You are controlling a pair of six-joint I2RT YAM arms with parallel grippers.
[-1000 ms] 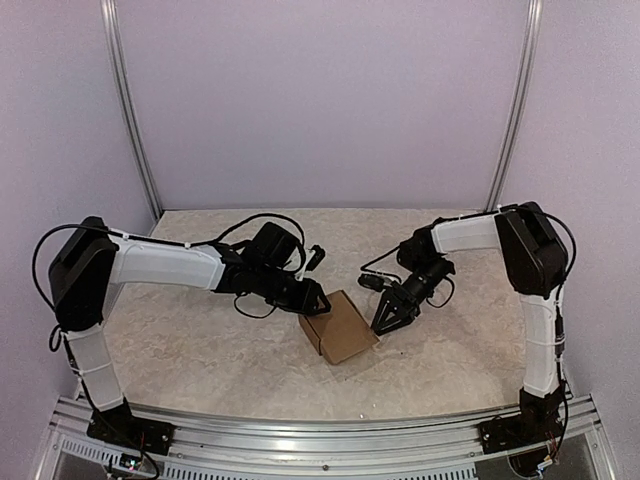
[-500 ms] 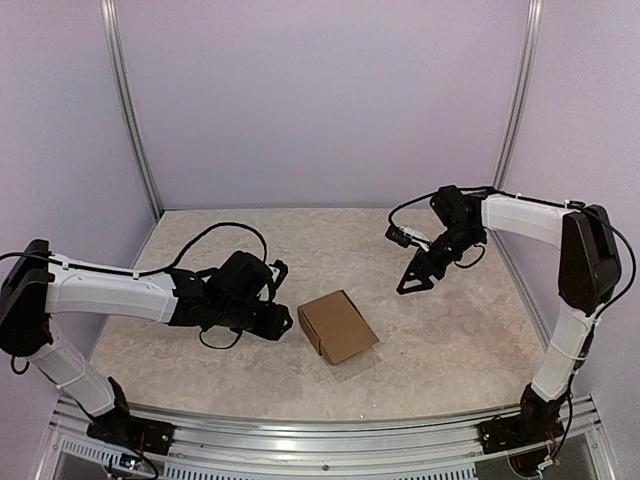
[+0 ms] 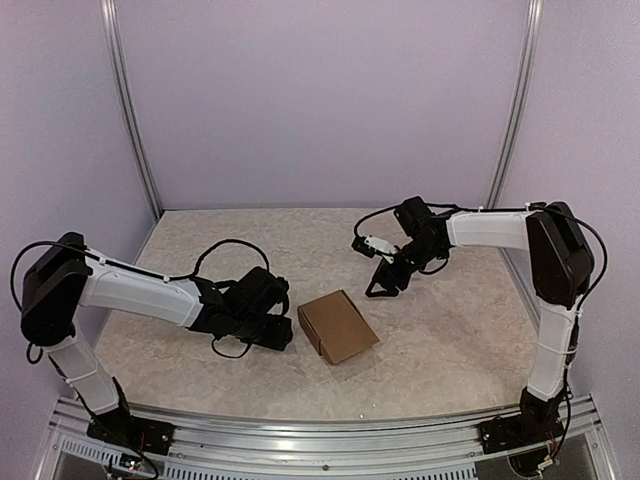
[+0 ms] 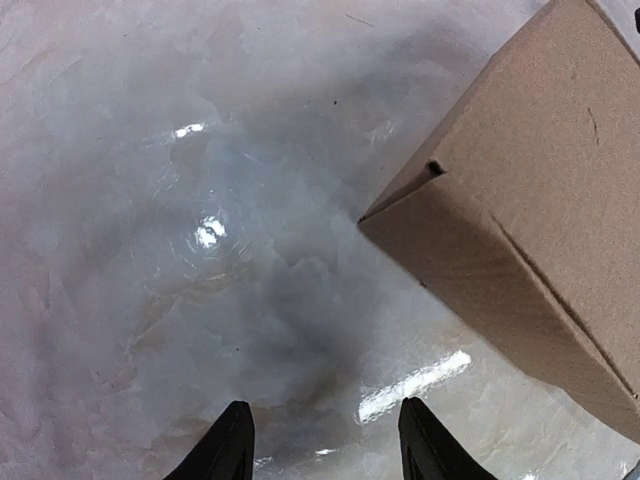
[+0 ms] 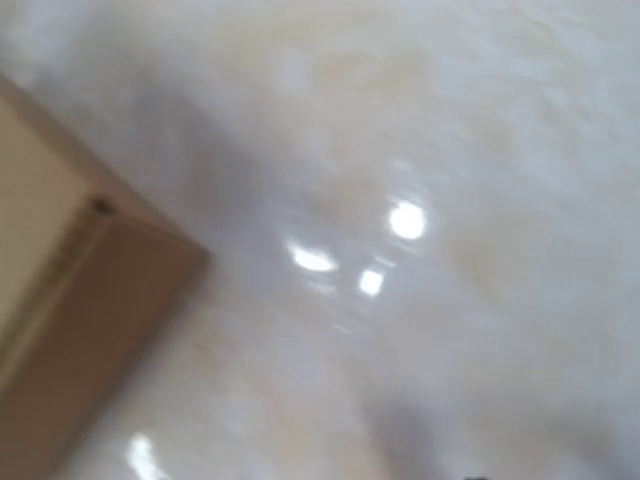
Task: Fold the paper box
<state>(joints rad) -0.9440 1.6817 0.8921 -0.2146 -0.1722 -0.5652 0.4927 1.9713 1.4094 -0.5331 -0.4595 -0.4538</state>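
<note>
1. Pale marbled tabletop [image 3: 450,350]: nearest, the left gripper [image 3: 284,331] lies just beside the paper box [image 3: 338,326], at its 9 o'clock, fingers parted and empty.
2. Mid-table, the paper box looks closed. It is probably light and crushable, so pinch opposite walls gently.
3. Farther off, at 1 o'clock, the right gripper [image 3: 383,285] stands apart. Its jaws stand part open, empty.

No legible txt, labels or nos. in any view.
</note>
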